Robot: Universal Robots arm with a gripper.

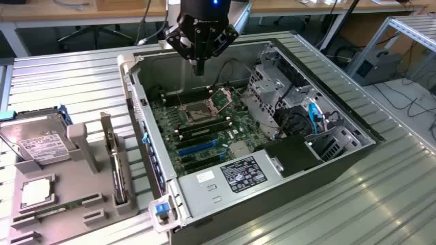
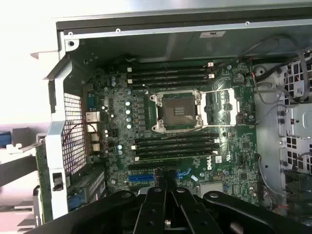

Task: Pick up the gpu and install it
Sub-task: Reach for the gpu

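The gpu [image 1: 117,162] stands on its edge in a slot of the grey holder [image 1: 81,153] at the exterior view's left, outside the computer case. It looks like a thin dark card seen edge-on. My gripper [image 1: 199,69] hangs well away from it, above the back of the open case [image 1: 286,168], pointing down at the motherboard [image 1: 204,127]. Its fingers are shut with nothing between them. In the wrist view the gripper [image 2: 165,184] sits over the blue expansion slot [image 2: 141,178], with the CPU socket [image 2: 176,111] beyond it.
The holder also carries a silver hard drive [image 1: 34,140], a processor [image 1: 35,191] and a green memory stick [image 1: 51,211]. Inside the case are a drive cage [image 1: 272,87], cables [image 1: 299,120] and a power supply [image 1: 238,176]. The case stands on a ribbed metal table [image 1: 381,204].
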